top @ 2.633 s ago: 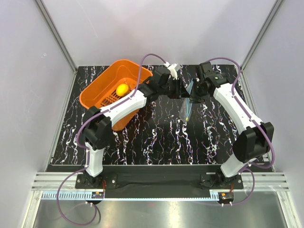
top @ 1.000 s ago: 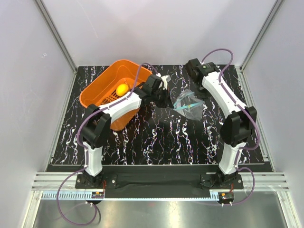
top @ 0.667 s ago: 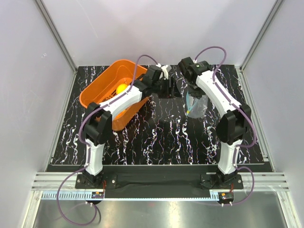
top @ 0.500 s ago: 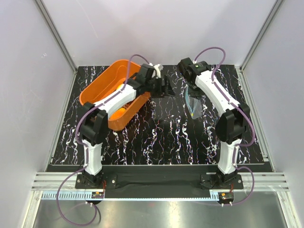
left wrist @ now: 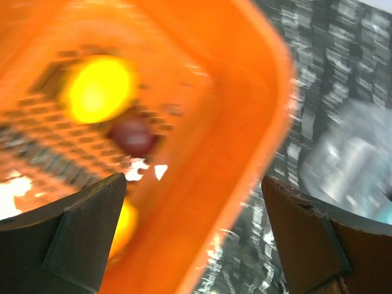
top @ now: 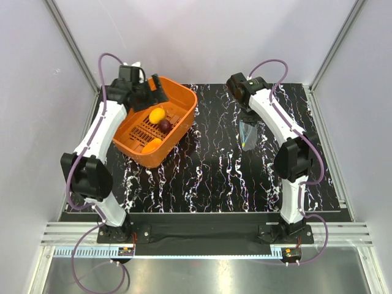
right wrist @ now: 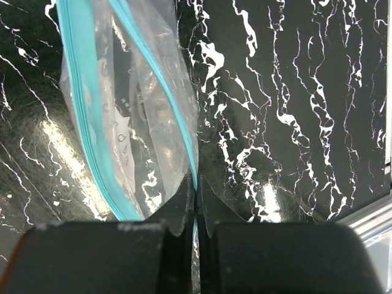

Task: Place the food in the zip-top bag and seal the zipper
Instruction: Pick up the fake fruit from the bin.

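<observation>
The right gripper (right wrist: 196, 184) is closed on the small clear plastic zip-top bag (right wrist: 135, 128), pinching it at one end of the light-blue zipper strip (right wrist: 86, 116). In the wrist view the two halves of this strip run away from the fingers toward the upper left and stand apart, so the mouth is partly open. From above, the bag (top: 247, 136) is seen as a narrow shape over the black table with white veins (top: 214, 171), right of the centre. Its long axis goes from the far side to the near side, with the gripper (top: 247, 117) at the far end. Whether its lower edge touches the table, I cannot tell.

The left gripper (left wrist: 193, 184) has its fingers wide apart and holds nothing. It hovers at the far left rim of the orange slotted plastic basket (top: 184, 101). Inside the basket lie a round yellow fruit piece (top: 157, 114), a dark reddish-purple fruit piece (top: 165, 125) touching it, and an orange-yellow fruit piece (top: 153, 144) nearer to the front wall.
</observation>
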Robot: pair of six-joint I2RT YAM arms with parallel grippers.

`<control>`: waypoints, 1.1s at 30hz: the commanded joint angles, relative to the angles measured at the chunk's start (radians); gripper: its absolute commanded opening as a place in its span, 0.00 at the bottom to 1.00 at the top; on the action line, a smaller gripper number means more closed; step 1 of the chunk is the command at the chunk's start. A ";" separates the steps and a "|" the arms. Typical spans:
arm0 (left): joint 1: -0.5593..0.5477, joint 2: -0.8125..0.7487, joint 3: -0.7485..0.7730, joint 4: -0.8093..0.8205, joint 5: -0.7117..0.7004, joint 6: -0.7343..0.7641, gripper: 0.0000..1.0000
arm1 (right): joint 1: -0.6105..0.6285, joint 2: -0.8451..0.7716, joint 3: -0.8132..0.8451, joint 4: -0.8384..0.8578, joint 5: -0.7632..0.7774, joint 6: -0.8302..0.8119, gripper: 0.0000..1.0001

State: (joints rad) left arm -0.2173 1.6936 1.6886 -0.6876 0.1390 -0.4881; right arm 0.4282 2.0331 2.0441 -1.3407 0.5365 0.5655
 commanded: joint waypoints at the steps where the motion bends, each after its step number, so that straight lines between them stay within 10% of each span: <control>1: 0.064 0.066 0.028 -0.101 -0.101 0.034 0.99 | 0.000 0.007 0.057 -0.215 -0.001 0.014 0.00; 20: 0.079 0.606 0.450 -0.170 -0.164 0.255 0.98 | 0.001 -0.017 0.059 -0.221 -0.015 0.004 0.00; 26: 0.079 0.500 0.309 -0.092 -0.105 0.253 0.51 | 0.000 -0.010 0.076 -0.232 -0.013 0.008 0.00; 33: 0.078 0.295 0.221 0.039 -0.041 0.227 0.40 | 0.000 -0.014 0.073 -0.227 -0.018 0.011 0.00</control>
State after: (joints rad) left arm -0.1410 2.1273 1.8935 -0.7708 0.0429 -0.2455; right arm 0.4282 2.0460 2.0853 -1.3449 0.5209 0.5636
